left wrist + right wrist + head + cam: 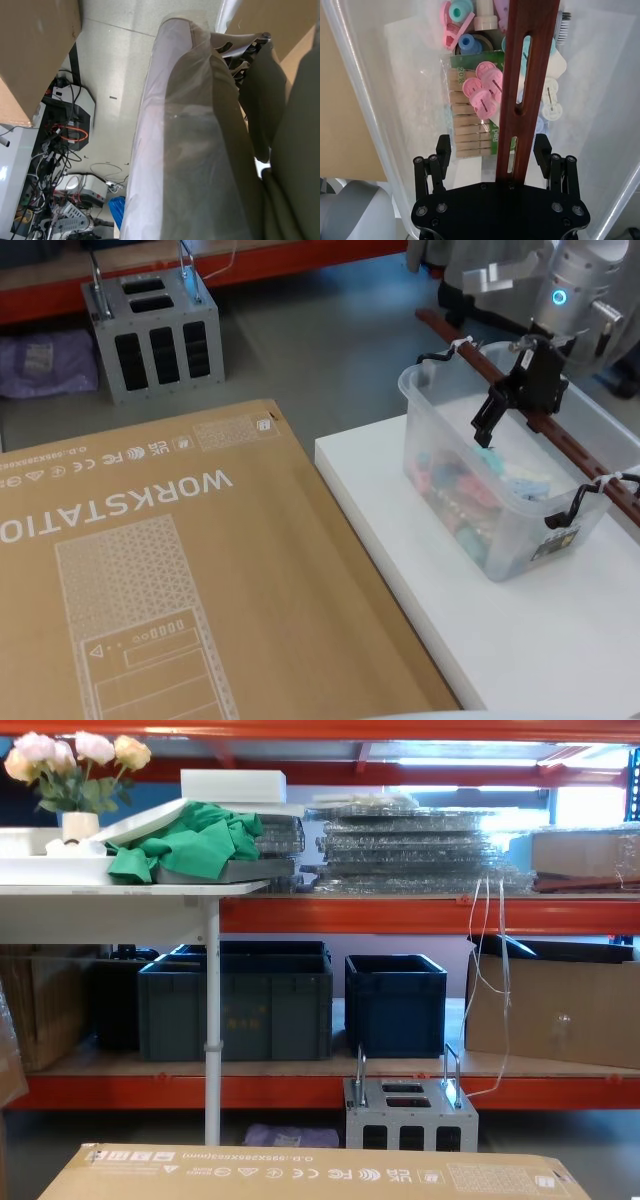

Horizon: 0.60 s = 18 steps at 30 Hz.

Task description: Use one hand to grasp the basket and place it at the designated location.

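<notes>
The basket [450, 475], a translucent tub of pegs and small coloured items, sits on the white table [520, 640] near its left edge. There is bare tabletop in front of it, and a large flat cardboard box [150, 570] lies just beside that edge. The right gripper [505, 420] hangs over the basket's middle, pointing down, its 2 fingers spread on either side of the reddish-brown bar handle [565, 448], not clamped on it. A grey metal box [155, 335] with 2 handles stands on the floor well beyond the cardboard.

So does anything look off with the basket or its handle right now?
Nothing is spilled. The basket carries a slotted reddish-brown bar zip-tied on as its handle, overhanging the rim at the far end. The right gripper straddles it, jaws open.
</notes>
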Motion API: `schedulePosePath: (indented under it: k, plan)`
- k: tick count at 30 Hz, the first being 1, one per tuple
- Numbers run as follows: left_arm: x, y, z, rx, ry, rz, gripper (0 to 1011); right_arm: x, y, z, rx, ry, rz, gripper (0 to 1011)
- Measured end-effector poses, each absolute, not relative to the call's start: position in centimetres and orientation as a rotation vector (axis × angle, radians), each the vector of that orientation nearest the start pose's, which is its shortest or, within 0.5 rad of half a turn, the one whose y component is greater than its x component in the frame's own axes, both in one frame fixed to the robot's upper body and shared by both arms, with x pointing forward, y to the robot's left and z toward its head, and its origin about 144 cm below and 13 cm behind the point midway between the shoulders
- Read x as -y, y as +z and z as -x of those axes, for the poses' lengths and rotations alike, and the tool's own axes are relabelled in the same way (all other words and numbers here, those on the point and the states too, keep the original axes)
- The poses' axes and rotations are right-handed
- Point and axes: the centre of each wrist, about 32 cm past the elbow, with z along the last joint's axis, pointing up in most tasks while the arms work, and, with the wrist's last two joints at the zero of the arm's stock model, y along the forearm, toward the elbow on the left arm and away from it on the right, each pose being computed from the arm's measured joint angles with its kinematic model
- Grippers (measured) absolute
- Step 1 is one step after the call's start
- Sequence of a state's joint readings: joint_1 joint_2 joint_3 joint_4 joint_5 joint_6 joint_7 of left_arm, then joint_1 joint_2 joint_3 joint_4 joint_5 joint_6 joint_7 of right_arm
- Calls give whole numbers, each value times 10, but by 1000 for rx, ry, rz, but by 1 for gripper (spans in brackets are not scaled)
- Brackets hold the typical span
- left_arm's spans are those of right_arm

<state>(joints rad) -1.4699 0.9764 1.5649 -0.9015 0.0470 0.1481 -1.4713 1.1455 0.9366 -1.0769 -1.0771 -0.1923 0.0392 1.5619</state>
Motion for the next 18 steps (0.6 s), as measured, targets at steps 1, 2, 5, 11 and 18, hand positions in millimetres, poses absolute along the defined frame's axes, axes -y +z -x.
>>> schedulePosePath:
  k: [1,2,5,11,18]
  plan:
    - [-497,1394,-616,-169,176,-1629,0,440,1371,-614,36,23,1478,1002]
    - [-497,1394,-616,-169,176,-1629,0,440,1371,-614,35,24,1478,1002]
    - [-497,1394,-616,-169,176,-1629,0,440,1369,-615,31,28,1480,1001]
    - [-497,1394,-616,-169,176,-1629,0,440,1368,-615,27,30,1482,1001]
    - [-497,1394,-616,-169,176,-1629,0,440,1368,-615,24,30,1484,1001]
